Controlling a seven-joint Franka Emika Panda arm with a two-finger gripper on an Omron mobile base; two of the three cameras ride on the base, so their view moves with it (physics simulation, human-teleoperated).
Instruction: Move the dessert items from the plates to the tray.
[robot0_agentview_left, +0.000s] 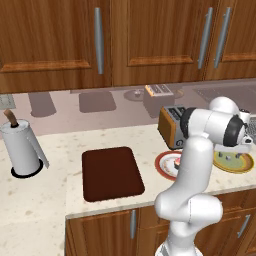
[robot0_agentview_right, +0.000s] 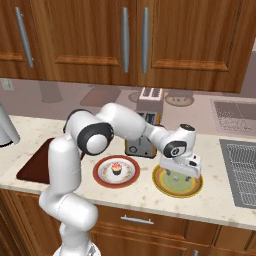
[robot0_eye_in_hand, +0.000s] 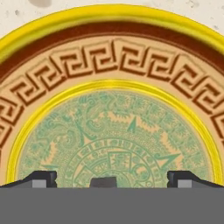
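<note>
My gripper (robot0_agentview_right: 177, 175) hangs open just above the yellow-green plate (robot0_agentview_right: 194, 187) with the orange rim, at the right of the counter. In the hand view that plate's (robot0_eye_in_hand: 112, 61) patterned face lies close below. My two fingertips (robot0_eye_in_hand: 41, 178) stand wide apart at the bottom. A tiny greyish cube-like morsel (robot0_eye_in_hand: 103, 182) sits between them, touched by neither. The pink-frosted cupcake (robot0_agentview_right: 116, 168) stands on the white red-rimmed plate (robot0_agentview_right: 102, 177) to the left. The dark brown tray (robot0_agentview_left: 112, 172) lies further left, bare. From the left base the arm hides part of the cupcake (robot0_agentview_left: 176, 163).
An orange-sided toaster (robot0_agentview_left: 171, 125) stands behind the two plates. A white paper towel roll stands at the counter's far left. A sink (robot0_agentview_right: 240, 170) lies right of the yellow-green plate. The counter's front edge runs close to both plates.
</note>
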